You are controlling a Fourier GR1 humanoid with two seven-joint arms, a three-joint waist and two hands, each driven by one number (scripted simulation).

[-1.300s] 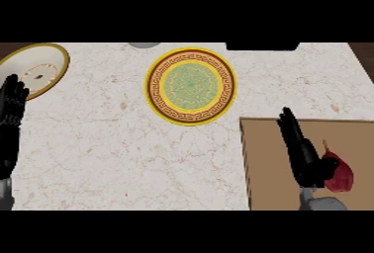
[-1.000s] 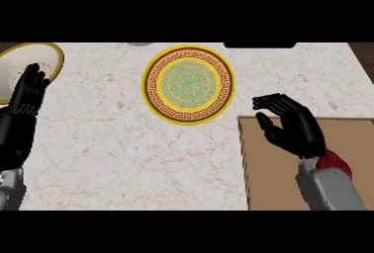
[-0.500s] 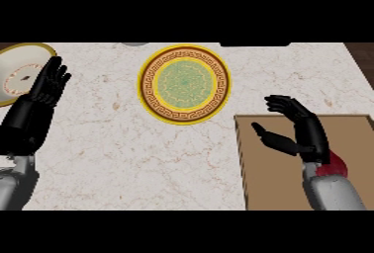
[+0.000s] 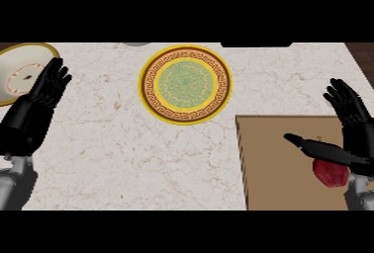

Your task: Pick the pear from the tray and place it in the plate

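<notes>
The right hand (image 4: 349, 129) was open above the red pear (image 4: 330, 173) on the tray (image 4: 281, 163); it should lower and curl around the fruit first.

Even bright light, faint soft shadows, no glare, slightly soft edges

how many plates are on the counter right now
2. A yellow-rimmed plate with a green centre sits at the counter's middle top. A white plate sits at the left edge, partly cut off and partly behind the left hand. Others could lie outside the view.
</notes>
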